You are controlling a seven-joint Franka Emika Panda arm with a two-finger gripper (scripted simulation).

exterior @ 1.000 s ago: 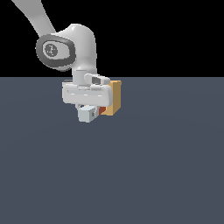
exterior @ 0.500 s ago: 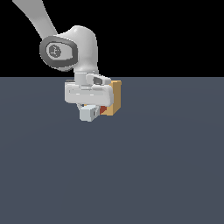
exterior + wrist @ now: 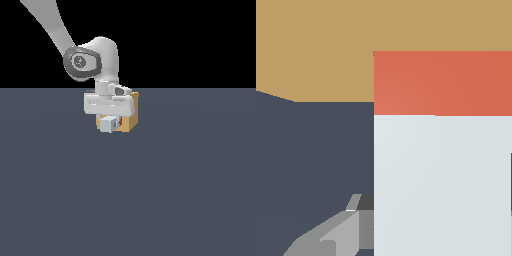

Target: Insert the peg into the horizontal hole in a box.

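**Inspector A:** Exterior view, starting at its left. What do you record for the end effector (image 3: 111, 124)?

**Inspector B:** It hangs low over the dark grey desk (image 3: 128, 200), wrist pointing down. It is closed around the peg (image 3: 108, 124), gripping the pale grey-white half. That pale end sticks out towards the camera, just below the end effector's pale body.

**Inspector A:** And the other half?

**Inspector B:** A small patch of red-orange shows immediately past the fingers, on the box side. The box (image 3: 129, 120) sits directly behind the end effector and slightly to the exterior view's right of it, resting on the desk. The end effector covers much of its face.

**Inspector A:** The hole?

**Inspector B:** Hidden in both views. I cannot tell how far the peg has entered.

**Inspector A:** Wrist view?

**Inspector B:** One grey finger (image 3: 341, 235) lies beside the peg's (image 3: 442, 165) pale half. The red-orange section runs straight up to the tan face of the box (image 3: 316, 50), with no gap visible between them.
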